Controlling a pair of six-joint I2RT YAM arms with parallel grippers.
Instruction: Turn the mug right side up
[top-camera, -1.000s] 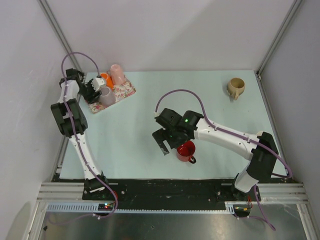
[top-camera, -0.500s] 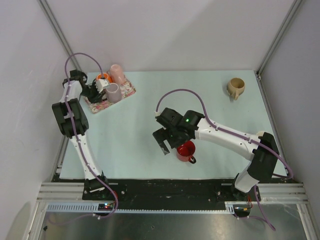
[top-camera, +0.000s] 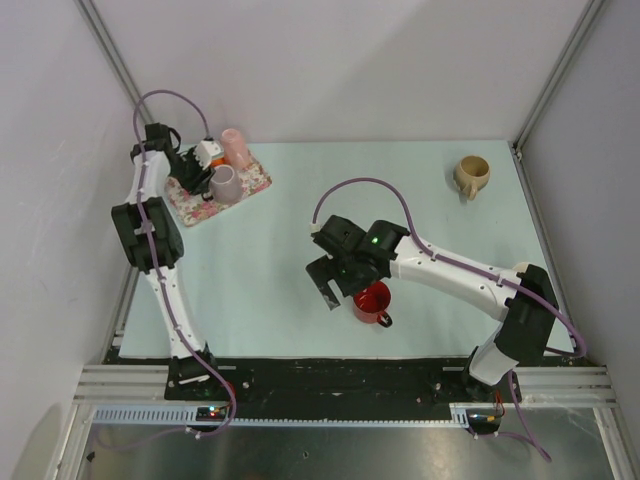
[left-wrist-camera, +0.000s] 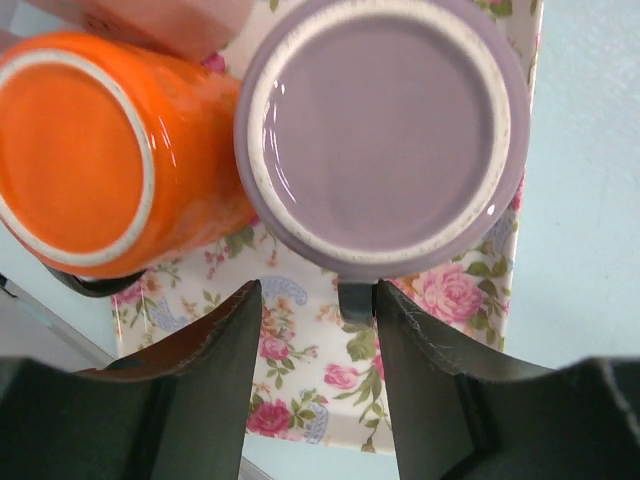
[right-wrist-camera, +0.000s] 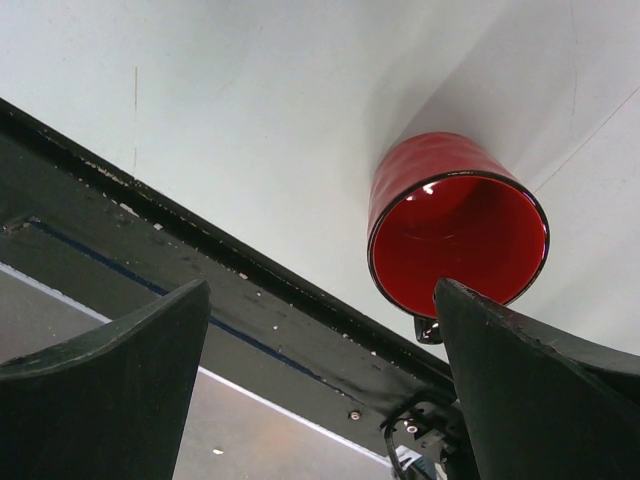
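While purple mug (left-wrist-camera: 385, 140) sits inverted on tray (left-wrist-camera: 300, 405), left end effector (left-wrist-camera: 318, 298) hovers astride its handle — closing.

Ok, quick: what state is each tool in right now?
Left tool: open, astride the handle of the purple mug, not clamped on it.
Right tool: wide open, holding nothing; the red mug stands free.

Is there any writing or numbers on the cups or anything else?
None: no words, numbers or signs can be read in any view.
The purple mug and orange mug show plain bottoms, the tray has only flowers, the red mug is plain.
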